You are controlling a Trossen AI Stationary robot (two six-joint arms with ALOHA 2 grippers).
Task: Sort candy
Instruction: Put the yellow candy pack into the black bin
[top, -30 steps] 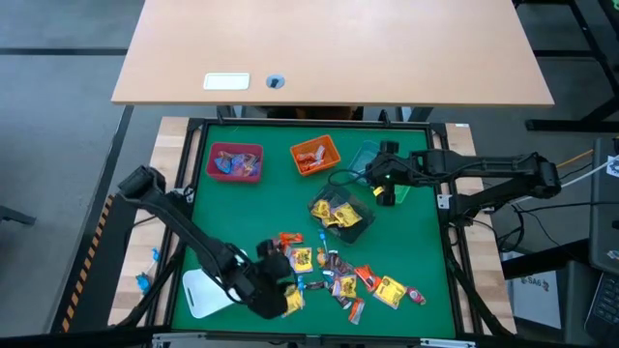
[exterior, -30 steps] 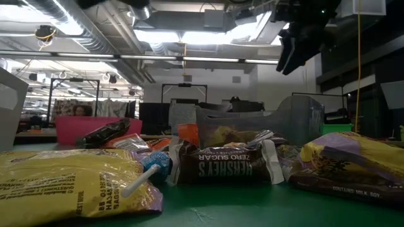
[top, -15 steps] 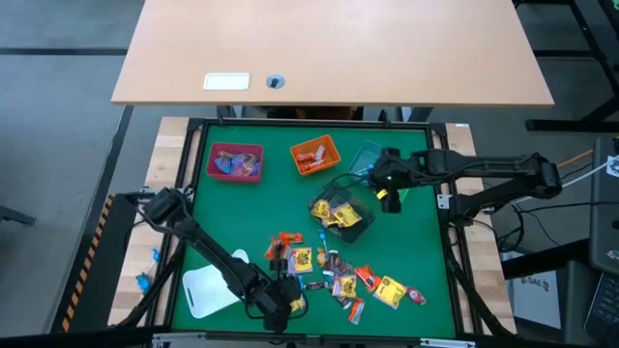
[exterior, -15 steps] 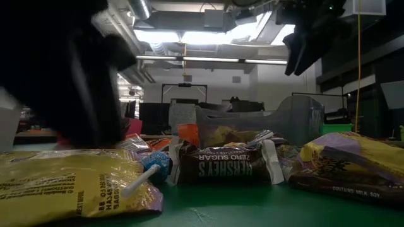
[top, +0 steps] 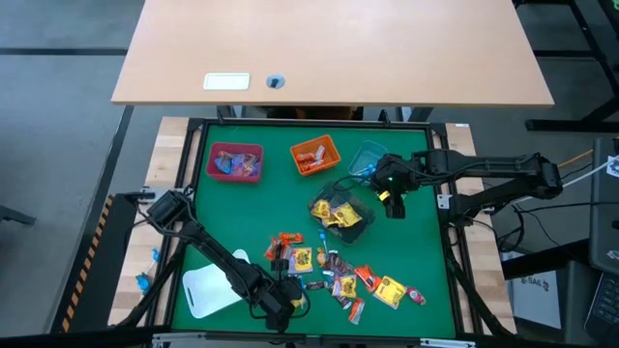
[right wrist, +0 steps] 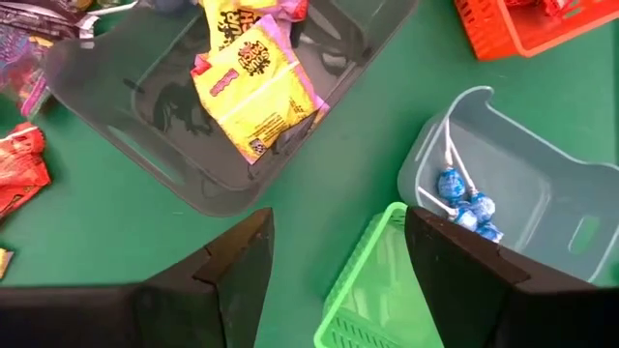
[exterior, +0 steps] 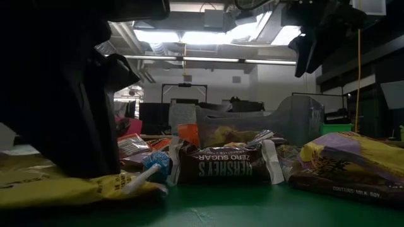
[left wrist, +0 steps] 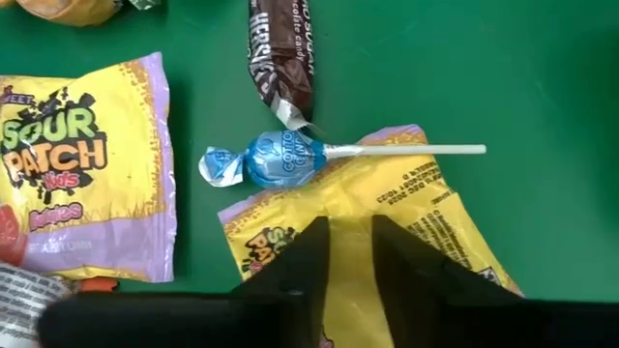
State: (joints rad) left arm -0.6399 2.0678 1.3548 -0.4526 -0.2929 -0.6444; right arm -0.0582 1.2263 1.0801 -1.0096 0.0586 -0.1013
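The left gripper (left wrist: 350, 253) is down low at the near edge of the green mat (top: 426, 261), and its 2 fingers (left wrist: 300, 256) pinch a yellow candy packet (left wrist: 387, 208), with a blue lollipop (left wrist: 280, 158) lying across the packet's top edge. The rest of the candy (top: 338, 275) sits in a loose pile on the mat just beside it, and some yellow packets (right wrist: 247, 82) are in the grey bin (right wrist: 126, 87). The right gripper (right wrist: 334, 261) hangs up above the far right part of the mat with its fingers spread wide and nothing in them, over the green basket (right wrist: 372, 280) and next to the pale blue bin (right wrist: 542, 174) with blue lollipops in it.
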